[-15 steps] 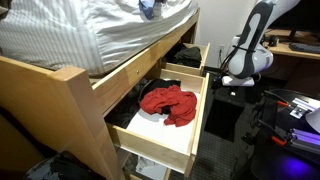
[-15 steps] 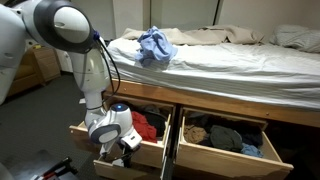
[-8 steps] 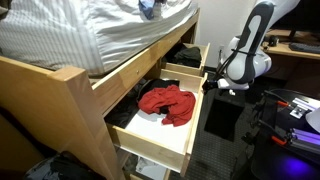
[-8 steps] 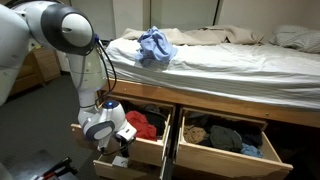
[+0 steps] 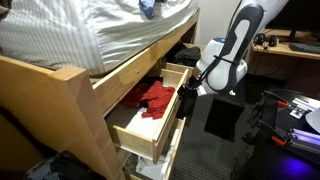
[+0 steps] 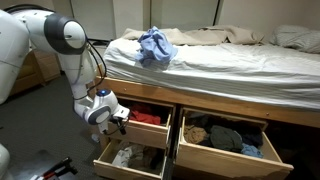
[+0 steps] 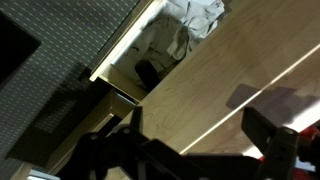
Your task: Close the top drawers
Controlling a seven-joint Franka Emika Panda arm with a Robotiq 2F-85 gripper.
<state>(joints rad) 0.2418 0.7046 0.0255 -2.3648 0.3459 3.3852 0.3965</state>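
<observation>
I see my jaws spread open at the front of the top drawer (image 6: 148, 133), which stands partly out with a red cloth (image 5: 150, 97) inside.

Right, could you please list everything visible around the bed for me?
Bed frame: one, light wood.
Bedding: white, rumpled, on the bed.
Blue cloth: one, bunched on the bedding.
Top drawer: one, wooden, partly open.
Lower drawer: one, wooden, open beneath it.
Neighbouring drawer: one, wooden, open.
Red garment: one, in the top drawer.
Dark clothes: pile, in the neighbouring drawer.
Arm: one, white.
Gripper: one, dark, open, at the top drawer's front.
</observation>
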